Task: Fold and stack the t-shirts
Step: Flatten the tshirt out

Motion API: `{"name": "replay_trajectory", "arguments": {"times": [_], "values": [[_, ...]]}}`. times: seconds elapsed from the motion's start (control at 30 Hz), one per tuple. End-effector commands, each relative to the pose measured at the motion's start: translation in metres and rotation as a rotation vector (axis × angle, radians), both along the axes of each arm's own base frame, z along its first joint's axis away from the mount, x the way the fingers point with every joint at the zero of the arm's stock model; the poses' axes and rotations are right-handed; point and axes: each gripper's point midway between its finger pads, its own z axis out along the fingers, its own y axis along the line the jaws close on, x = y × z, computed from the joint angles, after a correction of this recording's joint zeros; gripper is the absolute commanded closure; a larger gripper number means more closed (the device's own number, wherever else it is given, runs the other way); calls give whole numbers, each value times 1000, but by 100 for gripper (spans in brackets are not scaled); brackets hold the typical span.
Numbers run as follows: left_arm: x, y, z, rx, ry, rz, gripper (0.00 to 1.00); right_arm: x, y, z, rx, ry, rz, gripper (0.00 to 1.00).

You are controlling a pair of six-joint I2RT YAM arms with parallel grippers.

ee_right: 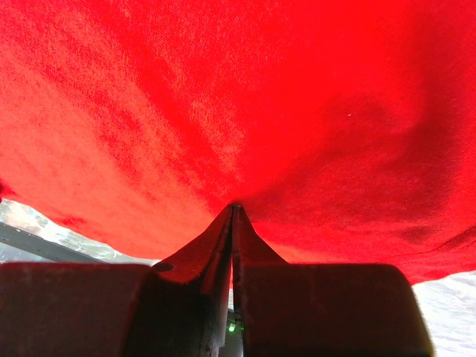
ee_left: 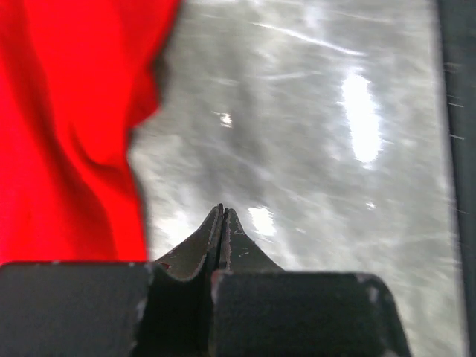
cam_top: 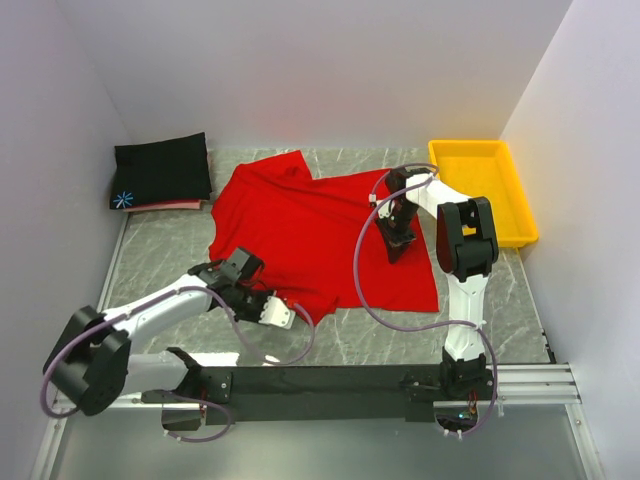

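The red t-shirt (cam_top: 310,235) lies spread out flat on the middle of the table. My right gripper (cam_top: 398,240) stands on its right part, and its jaws are shut on a pinch of the red cloth (ee_right: 235,207), which puckers at the tips. My left gripper (cam_top: 297,318) is low at the shirt's near hem. Its jaws (ee_left: 222,210) are shut with nothing between them, over bare table, and the red t-shirt (ee_left: 67,126) lies just to their left. At the back left a folded black t-shirt (cam_top: 160,170) with a starburst mark rests on a pink t-shirt (cam_top: 170,206).
A yellow tray (cam_top: 485,185) stands at the back right, close to the right arm. White walls close in the marble table (cam_top: 480,320) on three sides. A black rail (cam_top: 330,380) runs along the near edge.
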Motion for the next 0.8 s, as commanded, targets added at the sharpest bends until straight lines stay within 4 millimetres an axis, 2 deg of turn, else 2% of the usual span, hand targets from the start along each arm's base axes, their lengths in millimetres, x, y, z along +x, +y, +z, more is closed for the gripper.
{"name": "replay_trajectory", "arguments": {"times": [0.0,0.1,0.13,0.17,0.23,0.27,0.3,0.4,0.47,0.6,0.77], "values": [[-28,7,7,-16,66,-35,99,7,-4,-15,-39,-15,16,91],[-15,-12,29,-121,32,31,82,6,-3,-13,-31,-12,12,91],[-10,-19,35,-144,17,38,73,6,-2,-12,-28,-16,13,91],[-4,-26,38,-165,0,38,69,6,-3,-12,-29,-13,12,91],[-6,-40,43,-184,-5,20,62,6,-3,-14,-29,-10,12,91],[-2,-48,44,-198,-29,9,62,6,-2,-14,-30,-5,13,91],[-8,-56,42,-201,-32,-17,61,5,-3,-14,-31,-2,10,92],[-10,-77,39,-222,-76,-59,61,5,-1,-13,-26,-8,7,92],[-11,-85,31,-213,-85,-75,60,6,-1,-13,-21,-9,2,92],[-13,-110,28,-231,-100,-132,57,5,0,-14,-17,-4,-5,92],[-16,-122,14,-202,-41,-166,55,5,0,-14,-19,-4,0,92]]}}
